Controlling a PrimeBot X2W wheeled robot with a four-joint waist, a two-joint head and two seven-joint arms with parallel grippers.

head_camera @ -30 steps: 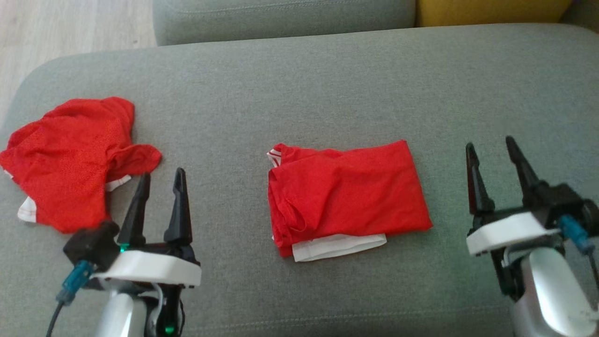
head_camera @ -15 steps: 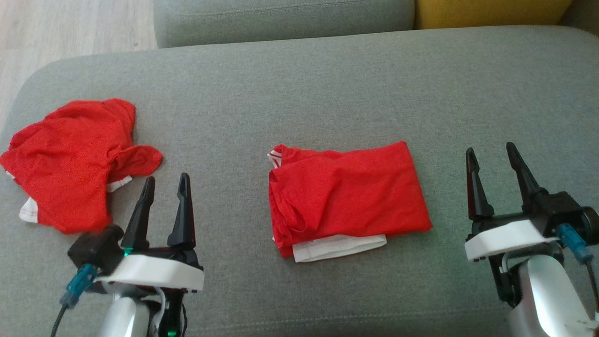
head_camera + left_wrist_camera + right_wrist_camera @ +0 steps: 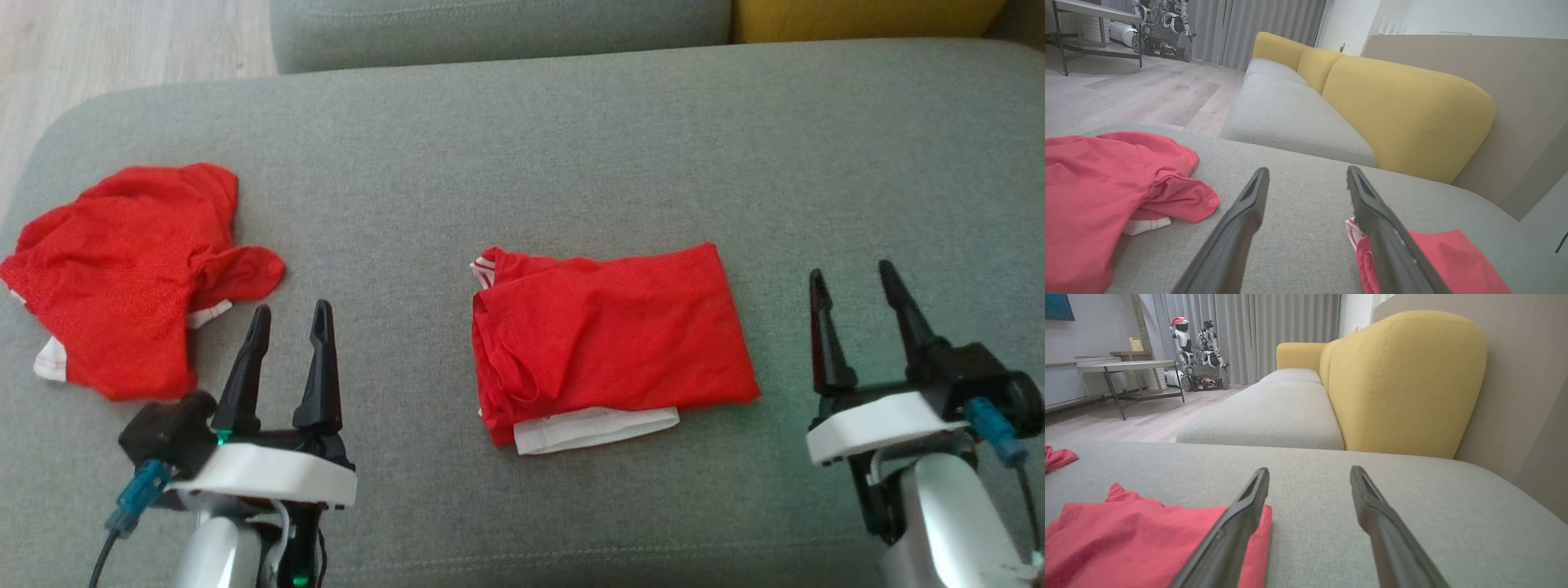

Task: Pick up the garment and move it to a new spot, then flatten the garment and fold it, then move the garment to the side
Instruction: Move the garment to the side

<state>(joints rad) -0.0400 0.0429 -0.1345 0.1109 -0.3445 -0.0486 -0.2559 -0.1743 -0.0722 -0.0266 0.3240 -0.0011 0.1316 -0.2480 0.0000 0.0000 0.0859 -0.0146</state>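
Observation:
A red garment (image 3: 612,335) lies folded into a rectangle in the middle of the grey cushion (image 3: 522,163), a white layer poking out at its near edge. A second red garment (image 3: 122,269) sits crumpled at the far left. My left gripper (image 3: 291,308) stands open between the two, just right of the crumpled one, holding nothing. My right gripper (image 3: 849,269) is open to the right of the folded garment, also holding nothing. In the left wrist view the open gripper (image 3: 1307,169) has the crumpled garment (image 3: 1094,183) to its left. In the right wrist view the open gripper (image 3: 1309,468) has the folded garment (image 3: 1135,535) at its left.
A second grey seat (image 3: 490,33) and a yellow backrest (image 3: 865,16) lie beyond the cushion. Wooden floor (image 3: 122,41) borders the cushion's rounded left corner. Far off, a metal-legged table (image 3: 1126,367) and parked robots (image 3: 1200,355) stand by grey curtains.
Both grippers have drawn back a little toward me, the right one more. They stay open. Neither garment has moved; the camera shifted slightly.

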